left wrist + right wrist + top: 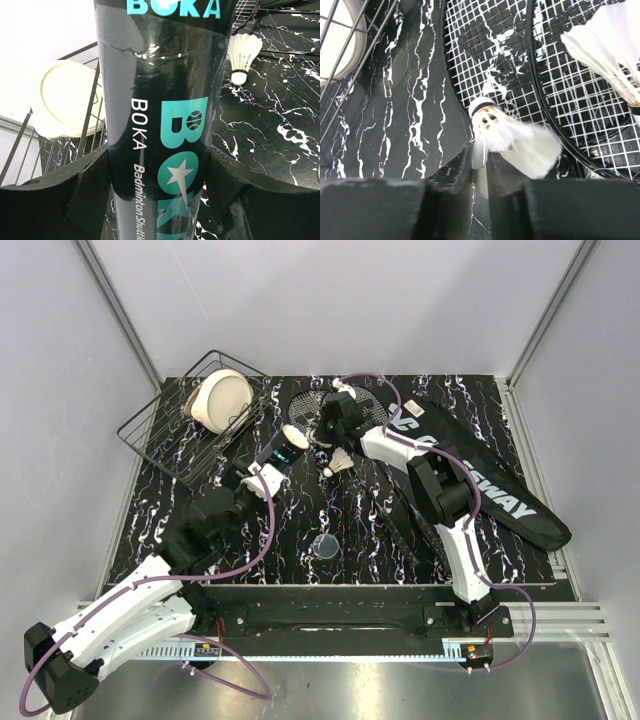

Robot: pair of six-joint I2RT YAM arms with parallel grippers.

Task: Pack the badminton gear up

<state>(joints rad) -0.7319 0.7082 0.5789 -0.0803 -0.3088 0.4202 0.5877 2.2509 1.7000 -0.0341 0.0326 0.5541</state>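
My left gripper is shut on the black teal-lettered shuttle tube, whose open end points toward the rackets. My right gripper is shut on the feathers of a white shuttlecock, held just over the two strung racket heads. A second shuttlecock lies on the table near the tube's mouth. Another shuttlecock lies on the right racket head. The long black CROSSWAY bag lies at the right.
A black wire basket at the back left holds a cream round bowl-like object. A small clear round cap lies mid-table. The racket shafts run toward the right arm's base.
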